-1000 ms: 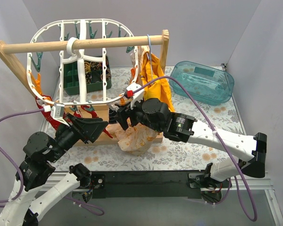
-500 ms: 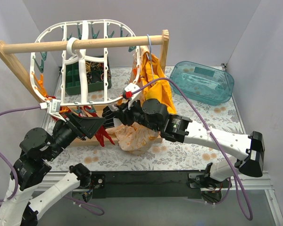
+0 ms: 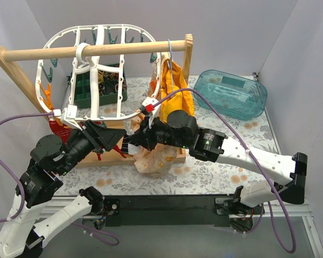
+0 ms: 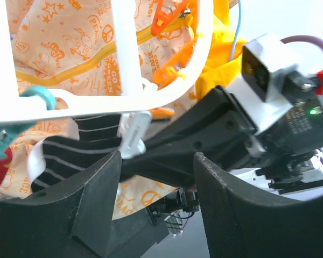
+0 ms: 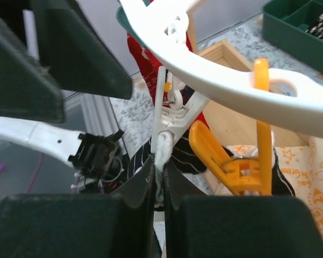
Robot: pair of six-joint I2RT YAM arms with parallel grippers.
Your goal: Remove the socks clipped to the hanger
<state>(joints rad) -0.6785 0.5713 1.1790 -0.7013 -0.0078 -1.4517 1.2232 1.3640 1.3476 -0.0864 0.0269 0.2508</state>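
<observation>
Right claw (image 5: 160, 162) pinches the striped sock (image 4: 70, 153) just under a white peg (image 5: 164, 107).

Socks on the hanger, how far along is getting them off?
Done: no freed sock shows yet. In hand: the right gripper is shut on the white edge of the black-and-white sock, just under its white peg, with the left gripper open beside it. Left: pull that sock free, then unclip the red socks hanging from the hanger.
</observation>
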